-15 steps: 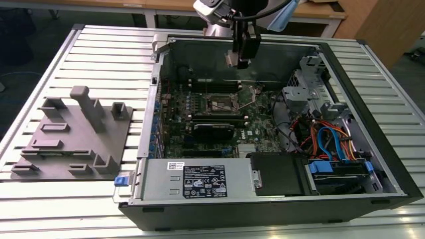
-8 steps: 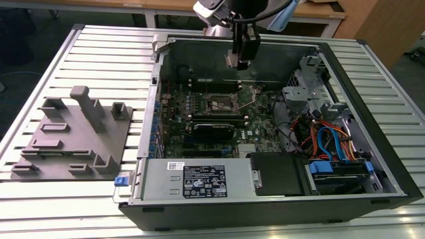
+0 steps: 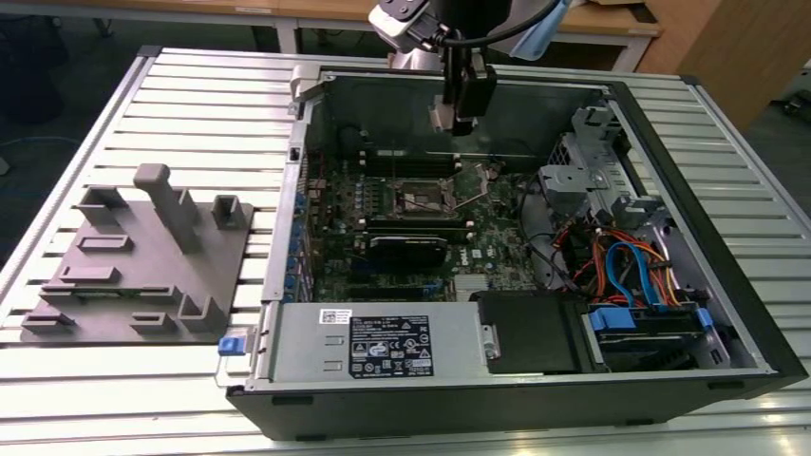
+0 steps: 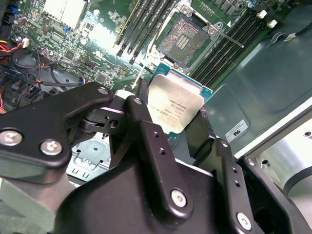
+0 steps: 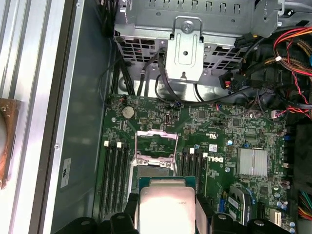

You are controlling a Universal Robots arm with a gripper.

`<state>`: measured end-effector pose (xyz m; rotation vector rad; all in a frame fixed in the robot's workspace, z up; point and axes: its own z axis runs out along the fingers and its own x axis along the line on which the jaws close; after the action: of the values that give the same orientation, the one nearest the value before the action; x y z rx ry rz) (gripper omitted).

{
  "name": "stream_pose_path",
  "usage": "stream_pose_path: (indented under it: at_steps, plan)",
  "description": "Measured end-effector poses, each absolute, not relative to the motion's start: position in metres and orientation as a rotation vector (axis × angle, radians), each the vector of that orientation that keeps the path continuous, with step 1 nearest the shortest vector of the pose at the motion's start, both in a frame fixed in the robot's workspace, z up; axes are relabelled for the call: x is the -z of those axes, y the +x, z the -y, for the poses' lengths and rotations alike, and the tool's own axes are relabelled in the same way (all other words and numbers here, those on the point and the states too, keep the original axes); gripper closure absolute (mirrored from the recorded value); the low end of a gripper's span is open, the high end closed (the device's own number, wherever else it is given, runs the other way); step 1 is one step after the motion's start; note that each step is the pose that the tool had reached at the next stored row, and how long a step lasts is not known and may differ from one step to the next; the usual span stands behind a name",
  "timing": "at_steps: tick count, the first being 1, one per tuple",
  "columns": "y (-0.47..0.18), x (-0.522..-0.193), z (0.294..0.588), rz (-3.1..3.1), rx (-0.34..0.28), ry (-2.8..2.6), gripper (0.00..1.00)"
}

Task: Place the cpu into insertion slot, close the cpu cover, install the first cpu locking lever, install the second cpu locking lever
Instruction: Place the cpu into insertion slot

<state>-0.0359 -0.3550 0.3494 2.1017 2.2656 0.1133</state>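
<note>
We saw the gripper (image 3: pixel 459 116) clenched on the cpu (image 4: pixel 174 108), its silver top bare between the black fingers (image 4: pixel 201 131); it hung over the open computer case (image 3: pixel 709 285), apart from the uncovered insertion slot (image 4: pixel 184 39); long black memory slots (image 4: pixel 226 51) flanked that socket; a metal drive cage (image 5: pixel 183 48) and coloured cables (image 3: pixel 621 266) crowded one side.

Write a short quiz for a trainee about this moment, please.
1. True or false: the flat square silver-grey cpu already sits in the small square metal-rimmed insertion slot.
2. The jaws are shut on: A) the cpu, B) a long black memory module, C) nothing.
3. Fill in: the flat circuit board around the insertion slot is ____ in colour.
Key: 1 false; 2 A; 3 green.
</note>
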Motion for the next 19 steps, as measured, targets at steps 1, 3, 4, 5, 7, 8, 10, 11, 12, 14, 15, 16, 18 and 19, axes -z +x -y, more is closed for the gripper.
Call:
stream_pose_path:
  at_steps: [1,3,4,5,7,8,10,11,12,14,15,16,18,19]
  plan:
    - [-0.0359,-0.3493,0.3550,-2.266,-0.113,2.102,0.46]
    - [-0.0359,-0.3488,0.3550,-2.266,-0.113,2.102,0.46]
    - [-0.0359,-0.3485,0.3551,-2.265,-0.113,2.102,0.46]
    - [-0.0359,-0.3481,0.3551,-2.265,-0.113,2.101,0.46]
    - [-0.0359,-0.3474,0.3550,-2.265,-0.112,2.101,0.46]
    - [-0.0359,-0.3470,0.3551,-2.265,-0.112,2.101,0.46]
    - [-0.0359,-0.3465,0.3551,-2.265,-0.111,2.101,0.46]
    - [-0.0359,-0.3462,0.3551,-2.265,-0.111,2.101,0.46]
    - [-0.0359,-0.3460,0.3551,-2.265,-0.111,2.101,0.46]
    - [-0.0359,-0.3455,0.3551,-2.265,-0.111,2.101,0.46]
    - [-0.0359,-0.3453,0.3551,-2.265,-0.111,2.101,0.46]
    - [-0.0359,-0.3450,0.3551,-2.265,-0.111,2.101,0.46]
    - [-0.0359,-0.3446,0.3551,-2.265,-0.111,2.101,0.46]
    - [-0.0359,-0.3443,0.3551,-2.265,-0.111,2.101,0.46]
